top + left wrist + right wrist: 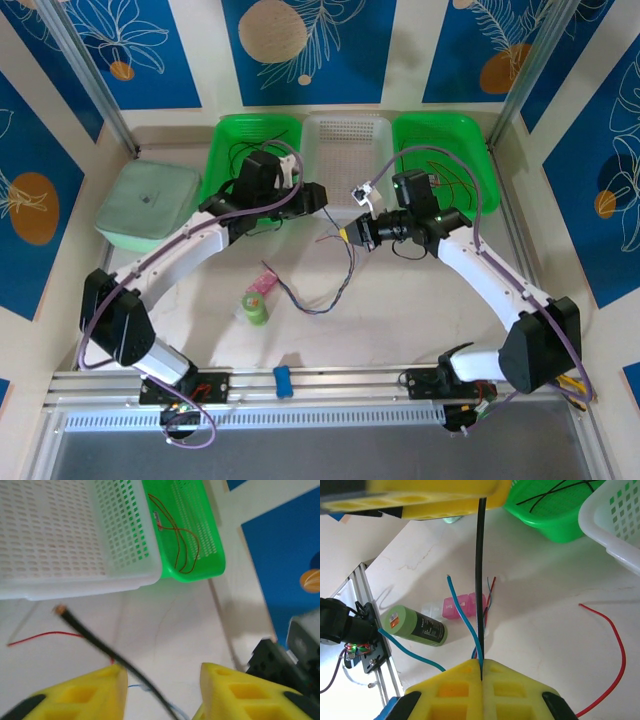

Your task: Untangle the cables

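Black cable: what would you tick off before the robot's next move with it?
1. Right end effector shut on black cable: ok.
2. Black cable inside the gap of left end effector: ok.
3. Left end effector clamped on it: not ok, jaws apart.
4. Blue cable outside the right grip: not ok, caught beside the black one.
5. White basket clear of the black cable: ok.

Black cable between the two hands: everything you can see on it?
The black cable is thin, glossy insulated wire, stretched straight above the table. It is pinched in the shut right hand, beside a blue cable. It runs on between the open fingers of the left hand, close against one, ending past them in a bare coppery tip.
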`<state>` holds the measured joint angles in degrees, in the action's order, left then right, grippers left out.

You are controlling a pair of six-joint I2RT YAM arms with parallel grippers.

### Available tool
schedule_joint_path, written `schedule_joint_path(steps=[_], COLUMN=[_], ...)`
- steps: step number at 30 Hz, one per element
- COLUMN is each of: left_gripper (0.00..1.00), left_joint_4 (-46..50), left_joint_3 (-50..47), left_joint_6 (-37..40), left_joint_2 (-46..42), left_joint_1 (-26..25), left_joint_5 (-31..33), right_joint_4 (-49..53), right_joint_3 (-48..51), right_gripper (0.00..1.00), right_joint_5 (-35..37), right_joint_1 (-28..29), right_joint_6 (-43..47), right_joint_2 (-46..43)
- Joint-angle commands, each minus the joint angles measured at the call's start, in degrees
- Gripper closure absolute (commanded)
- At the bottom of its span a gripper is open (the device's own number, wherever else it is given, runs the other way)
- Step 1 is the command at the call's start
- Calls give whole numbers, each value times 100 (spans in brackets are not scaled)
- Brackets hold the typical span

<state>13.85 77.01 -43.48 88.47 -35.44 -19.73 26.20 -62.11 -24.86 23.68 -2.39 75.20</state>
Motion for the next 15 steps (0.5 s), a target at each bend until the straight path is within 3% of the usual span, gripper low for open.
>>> schedule_joint_path(steps=[1,5,9,13,15], left_gripper=[71,73,100,100,100], left_joint_4=[-145,-225,-234,-178,-144], left_joint_3=[244,231,244,211,209], left_joint_6=[42,66,92,147,155], left_joint_2=[131,178,146,44,17], left_joint_1=[-110,-156,-174,-171,-169], left_joint_5=[-190,-215,-157,-46,-29], right_joint_4=[8,-40,2,-91,-234], right_joint_3=[58,106,124,196,367], right_gripper=[100,100,97,70,63], right_joint_5=[-71,-120,-170,-443,-378], right_joint_1=[9,-13,-91,-437,-600], right_joint_6=[68,80,85,-321,-378], right_joint_2=[-232,-291,-319,-404,-588])
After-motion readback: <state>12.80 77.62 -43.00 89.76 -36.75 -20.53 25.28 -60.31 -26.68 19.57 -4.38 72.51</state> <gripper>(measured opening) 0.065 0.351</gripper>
